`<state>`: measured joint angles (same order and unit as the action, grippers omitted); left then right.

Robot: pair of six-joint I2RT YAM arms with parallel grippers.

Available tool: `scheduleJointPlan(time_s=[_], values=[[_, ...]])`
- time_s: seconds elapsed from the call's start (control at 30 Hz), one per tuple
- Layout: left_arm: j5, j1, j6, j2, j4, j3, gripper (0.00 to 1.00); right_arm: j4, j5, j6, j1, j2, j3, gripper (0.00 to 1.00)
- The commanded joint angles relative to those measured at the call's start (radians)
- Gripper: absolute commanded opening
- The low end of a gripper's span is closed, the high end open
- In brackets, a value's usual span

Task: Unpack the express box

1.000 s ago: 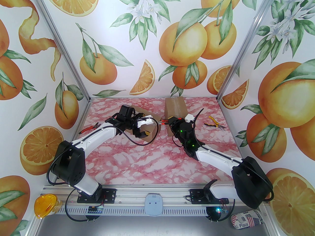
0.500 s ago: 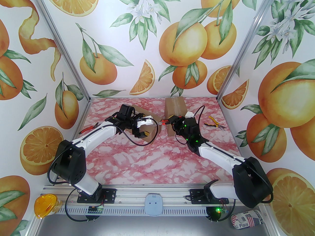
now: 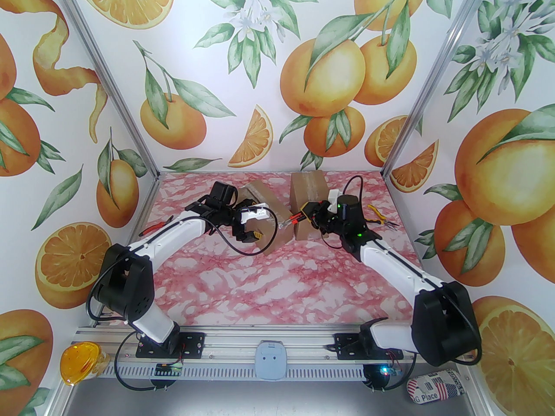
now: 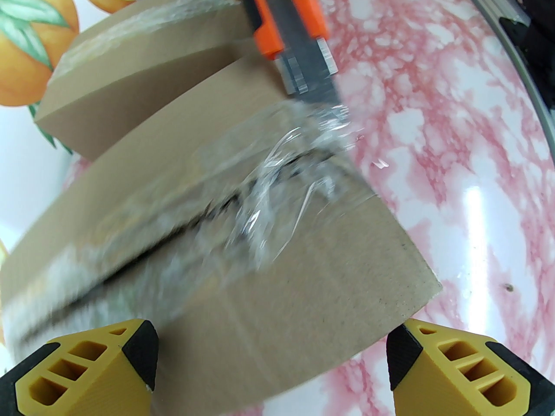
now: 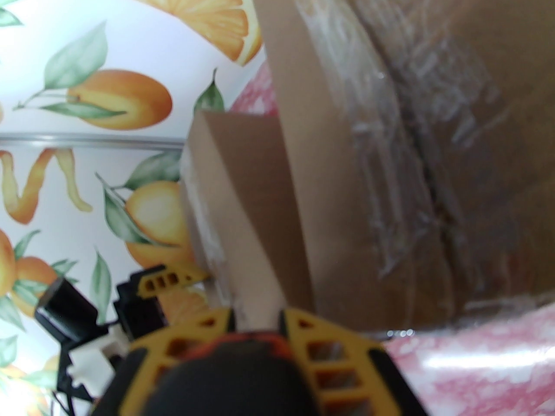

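Up close, the right tool [image 3: 308, 211] is clenched on the handle of an orange-and-black knife [image 4: 295, 37]. The blade is laid against the crumpled clear tape [image 4: 277, 163] on the seam of a cardboard box [image 4: 303, 275]. A dark slit runs along that seam under the tape, though the left wrist view is blurred there. Facing the knife across the box, the left tool [image 4: 271, 353] stands released, its yellow fingers [image 4: 108, 362] spread to either side of the box's near edge. A second box [image 3: 308, 186] stands just behind the right tool. Yellow pliers [image 3: 378, 217] lie on the pink marbled bench [image 3: 260, 284] to that tool's right. Red pliers [image 3: 156, 227] lie well to the left of the left tool.
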<state>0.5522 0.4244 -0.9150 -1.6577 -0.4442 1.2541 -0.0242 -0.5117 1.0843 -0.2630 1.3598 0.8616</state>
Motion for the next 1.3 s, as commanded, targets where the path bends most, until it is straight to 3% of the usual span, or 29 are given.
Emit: scheduleJointPlan(time_s=[0.0, 0.17, 0.3, 0.63, 0.77, 0.87, 1.27], values=[[-0.050, -0.030, 0.029, -0.034, 0.006, 0.043, 0.89, 0.152, -0.164, -0.095, 0.016, 0.005, 0.037, 0.00], [-0.037, -0.030, 0.031, -0.034, 0.004, 0.045, 0.89, 0.158, -0.188, -0.107, 0.041, 0.014, 0.038, 0.00], [-0.020, -0.025, 0.021, -0.018, -0.008, 0.048, 0.89, 0.106, -0.136, -0.085, 0.043, -0.011, 0.023, 0.00], [-0.042, 0.057, 0.056, -0.014, -0.019, 0.065, 0.88, -0.304, 0.248, 0.072, -0.101, -0.149, -0.142, 0.00], [-0.035, 0.080, 0.090, -0.007, -0.020, 0.060, 0.87, -0.230, 0.375, 0.036, -0.162, -0.173, -0.129, 0.00], [-0.038, 0.090, 0.077, 0.002, -0.027, 0.056, 0.87, -0.273, 0.468, 0.039, -0.177, -0.190, -0.159, 0.00], [-0.050, 0.091, 0.007, -0.023, -0.059, 0.101, 0.88, -0.296, 0.629, -0.035, -0.232, -0.125, -0.107, 0.00]])
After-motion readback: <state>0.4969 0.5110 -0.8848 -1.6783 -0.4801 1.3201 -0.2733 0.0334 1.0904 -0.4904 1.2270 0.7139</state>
